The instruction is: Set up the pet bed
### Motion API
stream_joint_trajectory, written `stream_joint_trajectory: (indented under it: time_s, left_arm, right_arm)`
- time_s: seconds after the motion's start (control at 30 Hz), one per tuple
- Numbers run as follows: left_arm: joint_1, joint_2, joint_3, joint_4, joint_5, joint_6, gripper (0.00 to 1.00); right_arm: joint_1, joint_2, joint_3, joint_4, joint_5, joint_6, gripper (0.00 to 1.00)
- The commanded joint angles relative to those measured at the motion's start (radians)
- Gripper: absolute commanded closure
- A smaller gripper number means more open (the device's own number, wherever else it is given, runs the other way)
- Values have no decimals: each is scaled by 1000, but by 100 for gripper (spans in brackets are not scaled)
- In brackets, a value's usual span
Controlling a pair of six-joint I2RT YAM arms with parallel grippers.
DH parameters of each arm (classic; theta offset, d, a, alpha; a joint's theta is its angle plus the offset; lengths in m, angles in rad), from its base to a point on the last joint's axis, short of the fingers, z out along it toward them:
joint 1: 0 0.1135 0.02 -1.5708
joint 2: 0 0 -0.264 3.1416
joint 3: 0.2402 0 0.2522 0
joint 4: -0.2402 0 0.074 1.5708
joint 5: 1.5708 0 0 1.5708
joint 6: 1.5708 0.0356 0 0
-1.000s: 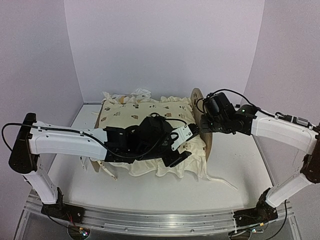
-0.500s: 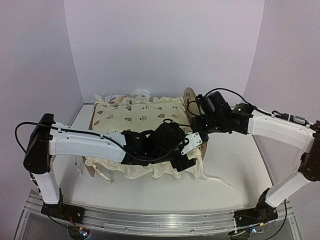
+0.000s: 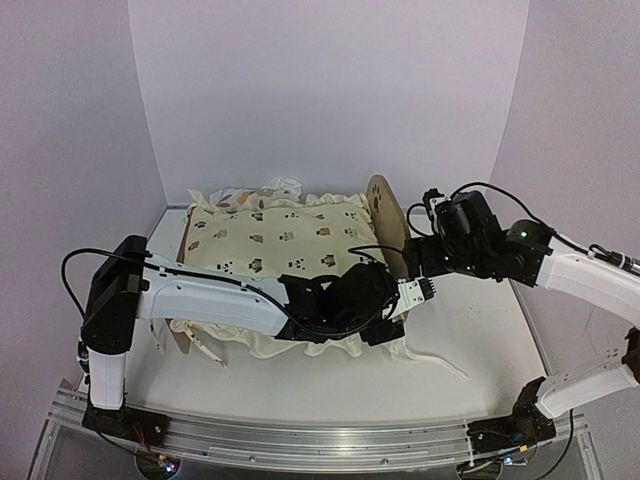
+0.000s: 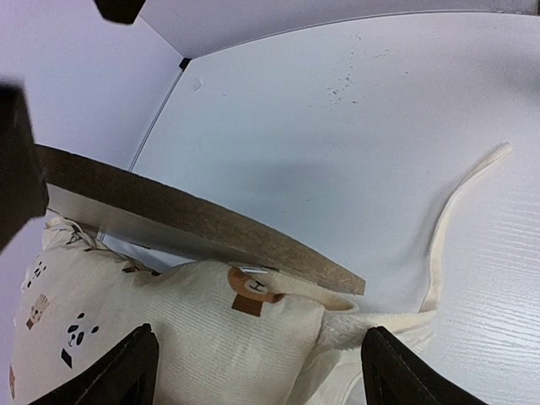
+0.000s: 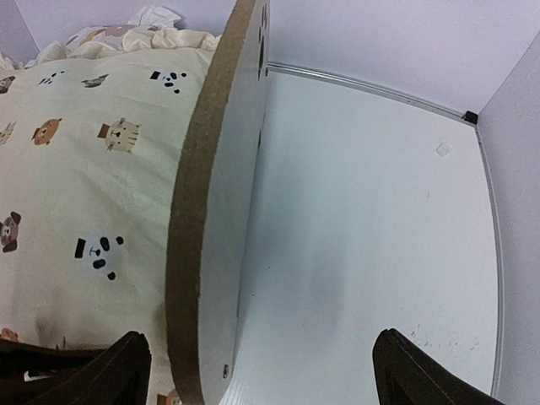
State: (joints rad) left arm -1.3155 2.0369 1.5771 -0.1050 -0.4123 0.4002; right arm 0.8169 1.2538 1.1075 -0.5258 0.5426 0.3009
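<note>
Cream quilt (image 3: 270, 240) printed with pandas and perhaps dogs; pet bed (image 3: 385, 215) brown.

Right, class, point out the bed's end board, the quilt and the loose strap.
end board (image 5: 196, 253): right wrist view, brown edge.
quilt (image 3: 280, 240): top view, printed top.
loose strap (image 4: 439, 240): left wrist view, mid-curve.

Matt plywood pet bed (image 5: 196, 219) (rough-edged)
</note>
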Motion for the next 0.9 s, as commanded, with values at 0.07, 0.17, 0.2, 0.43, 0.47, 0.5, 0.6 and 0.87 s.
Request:
stream_joint_trajectory:
  time_s: [0.07,0.17,0.2,0.43,0.47,0.5,0.6,0.87]
  left_arm:
    - [32,21,8,5,-99,6,15]
    - [43,33,6,4,-114,6,16]
    - [46,35,7,4,-115,5,17]
    - [50,36,16,15,-110,5,60]
    - [50,34,17,17,-111,2,70]
    - [50,29,17,18,-109,0,76]
    - [50,2,4,28,-95,-6,88]
    - [121,-176,-97,64,-27,-93,96]
  right_arm:
    - [12,-129,-58,-54,61,15,5]
    - [13,-166,-79,-74,107,25,2]
    - [13,-175,-83,-80,122,27,2]
    - [12,-198,-93,-106,127,48,2]
    - [12,-202,-102,-106,121,55,2]
    - [12,-207,-111,-106,114,60,2]
    - [12,-216,-128,-106,72,65,2]
    - [12,-258,-192,-25,-253,38,23]
